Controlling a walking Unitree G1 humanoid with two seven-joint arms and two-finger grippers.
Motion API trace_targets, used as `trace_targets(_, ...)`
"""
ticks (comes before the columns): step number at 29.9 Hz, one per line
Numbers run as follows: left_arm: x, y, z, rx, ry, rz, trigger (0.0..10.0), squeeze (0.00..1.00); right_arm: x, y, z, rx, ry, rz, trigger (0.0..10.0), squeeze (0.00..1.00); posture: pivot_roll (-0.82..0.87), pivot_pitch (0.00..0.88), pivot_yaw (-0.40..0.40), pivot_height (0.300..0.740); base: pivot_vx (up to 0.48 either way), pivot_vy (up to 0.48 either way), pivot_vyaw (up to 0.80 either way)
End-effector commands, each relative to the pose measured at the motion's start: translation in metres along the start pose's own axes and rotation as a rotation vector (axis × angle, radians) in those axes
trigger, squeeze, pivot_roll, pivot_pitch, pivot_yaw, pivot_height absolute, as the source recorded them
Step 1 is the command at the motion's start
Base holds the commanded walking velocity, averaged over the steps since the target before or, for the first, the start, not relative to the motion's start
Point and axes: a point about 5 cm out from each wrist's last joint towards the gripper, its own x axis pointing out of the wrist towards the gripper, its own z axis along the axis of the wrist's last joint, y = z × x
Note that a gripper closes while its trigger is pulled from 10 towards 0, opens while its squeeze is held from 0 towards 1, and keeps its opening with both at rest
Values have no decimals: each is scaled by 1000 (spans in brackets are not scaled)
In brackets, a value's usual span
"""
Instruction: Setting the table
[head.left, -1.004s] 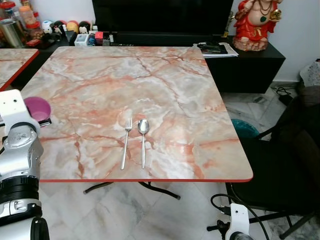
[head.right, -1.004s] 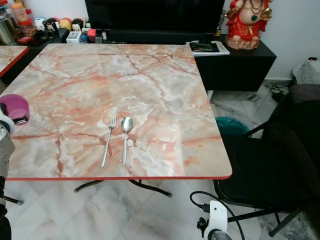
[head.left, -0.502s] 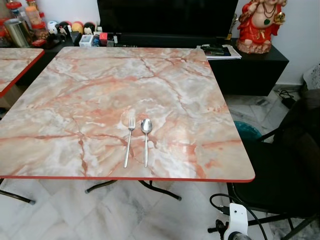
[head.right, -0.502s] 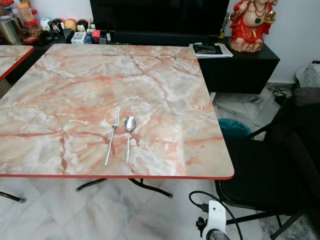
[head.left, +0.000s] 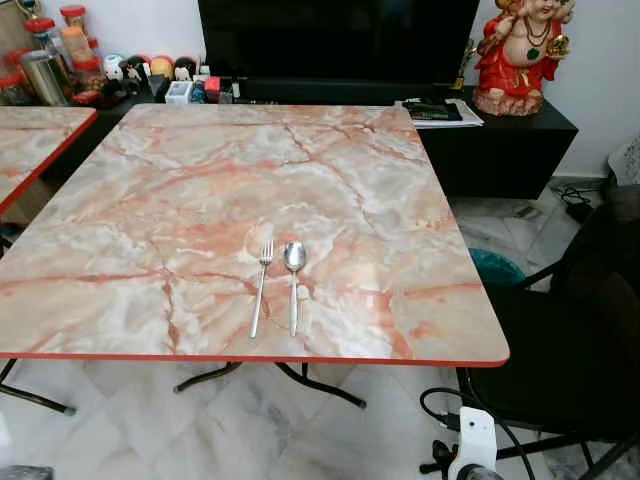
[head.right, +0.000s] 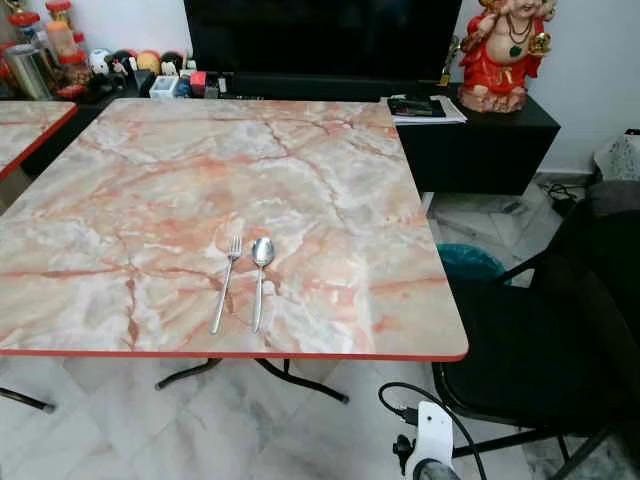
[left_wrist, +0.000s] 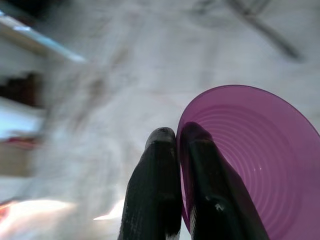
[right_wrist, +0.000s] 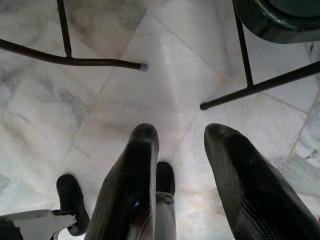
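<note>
The left gripper (left_wrist: 175, 145) pinched the rim of a purple bowl (left_wrist: 255, 160), seemingly light, thin, slippery plastic; rim was the sensible hold. The right gripper (right_wrist: 182, 137) hung with jaws apart over the floor (right_wrist: 150, 90).

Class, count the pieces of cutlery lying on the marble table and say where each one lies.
2: a fork and a spoon, side by side near the marble table's front edge, fork on the robot's left.

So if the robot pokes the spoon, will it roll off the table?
Probably not. The spoon lies flat beside the fork, so it would likely slide or spin rather than roll. It looks like stiff, shiny metal, and the table looks glossy, so it could skid easily.
</note>
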Motion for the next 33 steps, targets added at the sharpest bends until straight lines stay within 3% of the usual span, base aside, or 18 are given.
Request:
trace_targets(1, -8, -22, -4, 5, -14, -156, 10000, 0, 0, -1, -2, 10, 5, -9, 10000, 0, 51, 0, -8, 740, 0, 0, 0)
trace_targets(2, -18, -41, -7, -3, -38, -259, 10000, 0, 0, -1, -2, 9, 6, -10, 10000, 0, 48, 0, -7, 740, 0, 0, 0)
trace_targets(10, -43, -74, -26, 56, -32, -424, 10000, 0, 0, -2, 0, 3, 4, -10, 10000, 0, 37, 14, -15, 740, 0, 0, 0)
trace_targets(14, -55, -90, -33, 14, 5, -578, 10000, 0, 0, -3, 0, 0, 5, -11, 10000, 0, 39, 19, -21, 740, 0, 0, 0)
trace_targets(16, -66, -102, -40, 47, 13, -677, 10000, 0, 0, -4, 0, -2, 5, -11, 10000, 0, 35, 28, -22, 740, 0, 0, 0)
trace_targets(19, -72, -106, -49, 72, 43, -699, 10000, 0, 0, -4, 0, 0, 1, -13, 10000, 0, 33, 31, -23, 740, 0, 0, 0)
trace_targets(24, -75, -108, -53, 36, 77, -701, 10000, 0, -1, -5, 0, -1, -1, -14, 10000, 0, 25, 43, -27, 740, 0, 0, 0)
trace_targets(33, -75, -107, -57, 23, 105, -687, 10000, 0, -1, -6, 1, -5, -5, -11, 10000, 0, 23, 61, -27, 740, 0, 475, 0)
